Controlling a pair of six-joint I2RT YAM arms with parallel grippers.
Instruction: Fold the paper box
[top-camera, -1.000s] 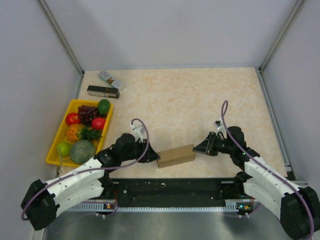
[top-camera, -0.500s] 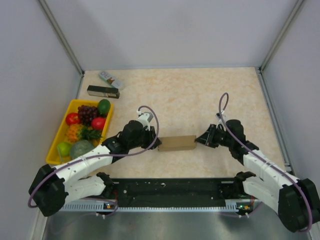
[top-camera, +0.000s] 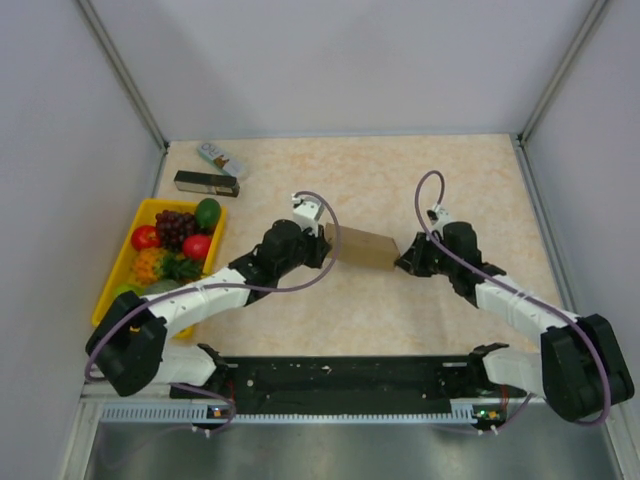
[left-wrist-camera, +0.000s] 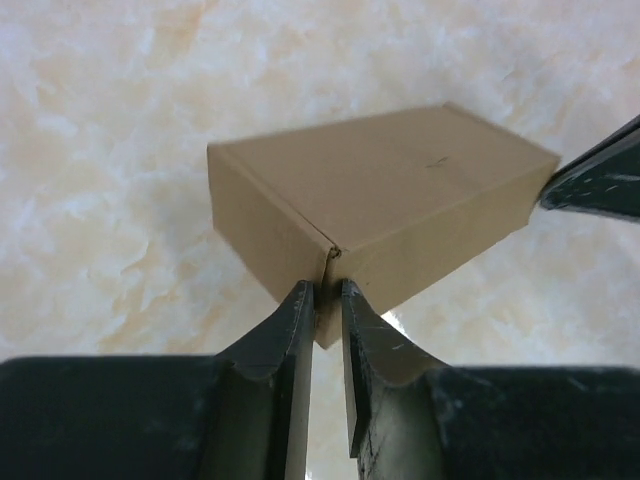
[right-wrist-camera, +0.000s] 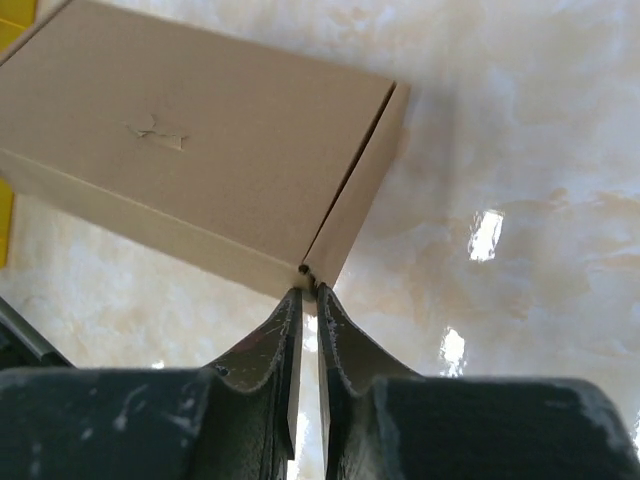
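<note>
The paper box (top-camera: 362, 247), a closed brown rectangular carton, is held up above the middle of the table between my two grippers. My left gripper (top-camera: 326, 245) is at its left end. In the left wrist view, the left gripper (left-wrist-camera: 327, 295) has its jaws nearly together, pinching the lower corner of the box (left-wrist-camera: 400, 190). My right gripper (top-camera: 403, 260) is at the right end. The right wrist view shows the right gripper (right-wrist-camera: 308, 295) with its tips closed on the near corner of the box (right-wrist-camera: 200, 170), where lid and side flap meet.
A yellow tray (top-camera: 112, 290) of fruit stands at the left edge. A slim black box (top-camera: 206, 183) and a small white packet (top-camera: 221, 158) lie at the back left. Grey enclosure walls close in three sides.
Both arms have reached away from the near edge, and the box between them has moved toward the table's middle and turned. Both pairs of jaws have narrowed.
</note>
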